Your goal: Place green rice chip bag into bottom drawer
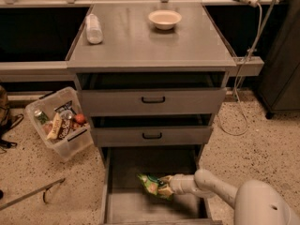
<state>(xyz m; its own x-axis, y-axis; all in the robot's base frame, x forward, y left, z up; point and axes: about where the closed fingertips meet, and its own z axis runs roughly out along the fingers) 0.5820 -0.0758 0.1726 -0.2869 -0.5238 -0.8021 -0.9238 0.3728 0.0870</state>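
The green rice chip bag (151, 184) is crinkled bright green foil and lies low inside the open bottom drawer (126, 210), a long grey tray pulled out under the cabinet. My gripper (165, 183) reaches in from the right on a white arm and is shut on the bag's right end. The bag is at about the middle of the drawer, close to or touching its floor; I cannot tell which.
Two shallower grey drawers (153, 100) with black handles sit above, slightly open. A beige bowl (164, 18) and a clear bottle (93, 28) stand on the cabinet top. A clear plastic bin (61, 123) of snacks stands on the floor at left. A cable (243, 69) hangs at right.
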